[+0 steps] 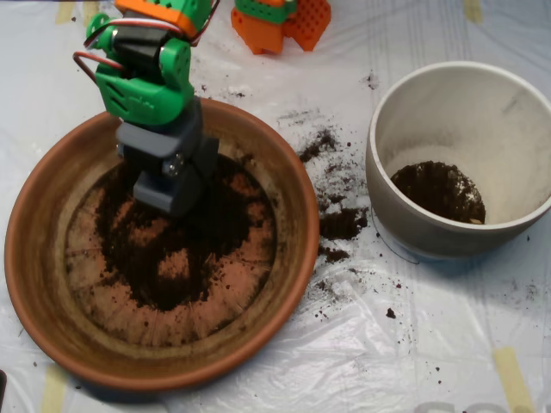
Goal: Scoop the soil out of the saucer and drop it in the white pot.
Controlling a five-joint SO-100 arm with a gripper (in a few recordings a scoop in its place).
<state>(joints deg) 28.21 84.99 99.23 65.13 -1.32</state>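
Soil (185, 249) lies spread dark across the middle of the saucer (34, 258), which sits on the left of the worktop (430, 344). Down in that dish the grey pincer (172, 202) is pushed into the far part of the heap, and I cannot tell how its shells stand. To the right, well apart, the white pot (516, 232) holds a small dark patch of earth. Crumbs (340, 224) are scattered between dish and pot.
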